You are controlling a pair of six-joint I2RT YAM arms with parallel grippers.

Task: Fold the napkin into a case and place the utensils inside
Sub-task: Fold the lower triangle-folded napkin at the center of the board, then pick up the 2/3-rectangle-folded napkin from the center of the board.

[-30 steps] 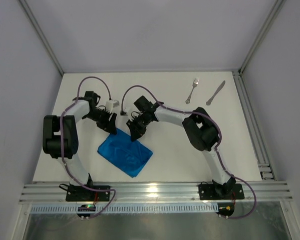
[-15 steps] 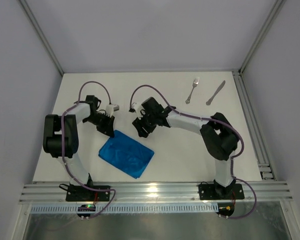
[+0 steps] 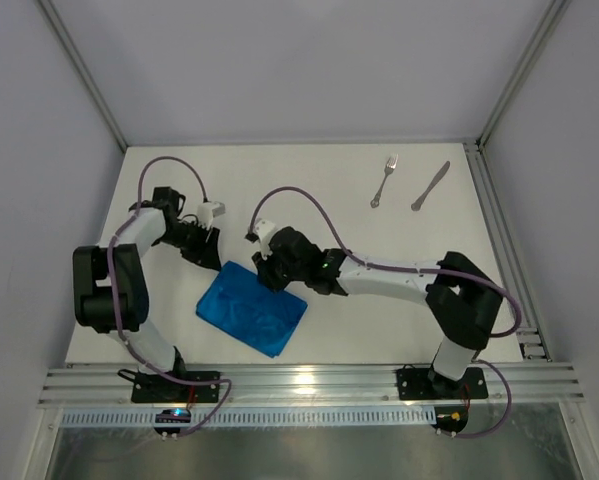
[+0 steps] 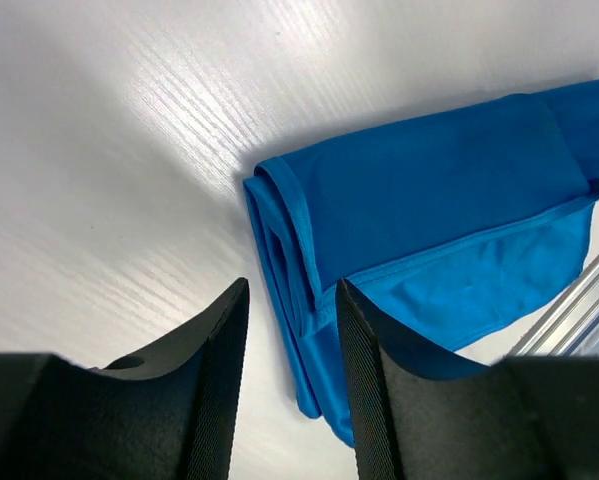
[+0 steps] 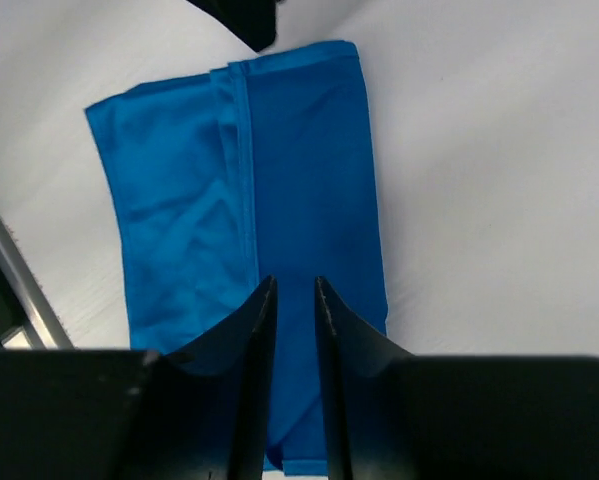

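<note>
The bright blue napkin [image 3: 251, 310] lies folded into a broad oblong on the white table, left of centre. My left gripper [image 3: 207, 252] hovers at its far left corner. In the left wrist view the jaws [image 4: 292, 290] stand open, with the napkin's layered folded edge [image 4: 289, 250] showing in the gap. My right gripper [image 3: 272, 272] is over the napkin's far right edge. Its jaws [image 5: 295, 282] are apart by a narrow gap above the cloth [image 5: 309, 200] and hold nothing. The fork [image 3: 383, 181] and knife [image 3: 430, 186] lie side by side at the far right.
A metal rail [image 3: 299, 380] runs along the table's near edge, and another rail [image 3: 504, 240] borders the right side. White table [image 3: 379, 330] shows to the right of the napkin. The left finger's dark tip [image 5: 241, 22] shows at the top of the right wrist view.
My right arm has raised its gripper over the napkin's far right edge. My left gripper pulled back slightly to the left. The napkin's far corner has shifted a little.
</note>
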